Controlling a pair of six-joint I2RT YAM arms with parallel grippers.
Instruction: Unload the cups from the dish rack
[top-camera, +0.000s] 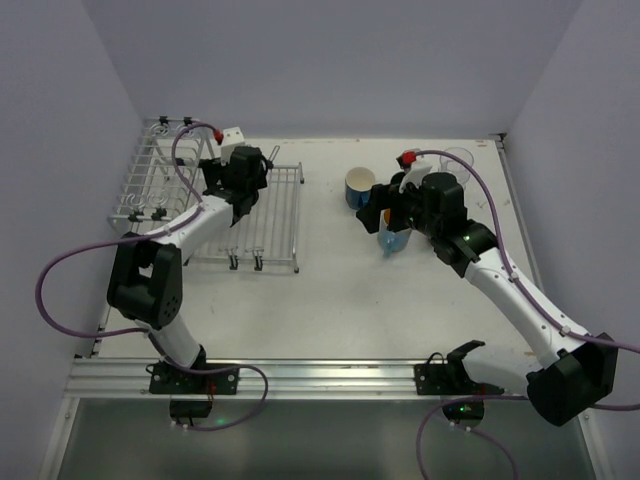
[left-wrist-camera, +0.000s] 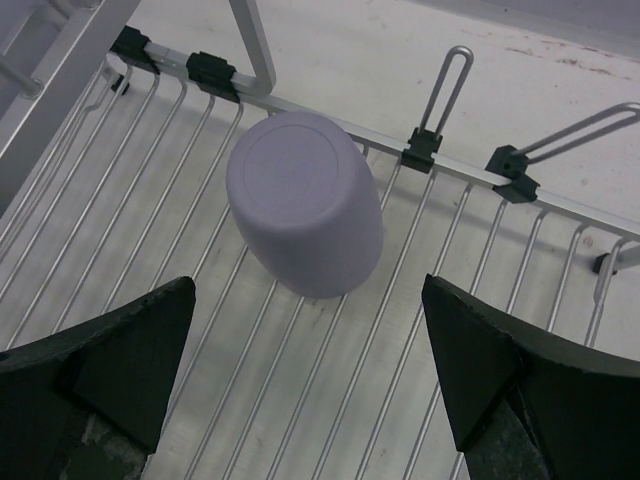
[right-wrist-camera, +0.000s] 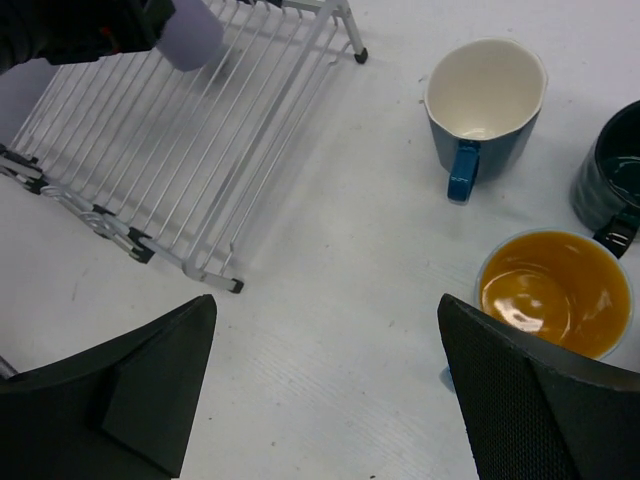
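The left hand (left-wrist-camera: 308, 335) hangs over the flat grid of the dish rack (top-camera: 280, 200) with its jaws spread wide and nothing between them. The right hand (right-wrist-camera: 325, 330) is equally wide and empty, off to the right of the rack above the tabletop (right-wrist-camera: 330, 230). The widest hazard is probably the two arms themselves: a cup lifted off the rack has to go to the ground right of it, where the right arm already sits, so the arms may foul each other. On the rack, the thin wires leave gaps, and a fingertip that goes too low could wedge between them and drag the whole rack. Right of the rack stand four unloaded cups: a clear glass (top-camera: 457, 162), a dark teal mug (right-wrist-camera: 610, 170), a blue mug with a cream inside (right-wrist-camera: 485, 100), and a cup with an amber inside (right-wrist-camera: 550, 290) just beside one right finger. Any sideways swing of the right hand down at cup height could tip that last one. The lavender cup (left-wrist-camera: 305, 200) is the only cup seen on the rack, base up near the rack's far rail, between the left fingers but ahead of them. Its smooth, rounded wall could slip from a shallow grip, or a nudge could push it against the upright wire loops (left-wrist-camera: 445, 90) on that rail.
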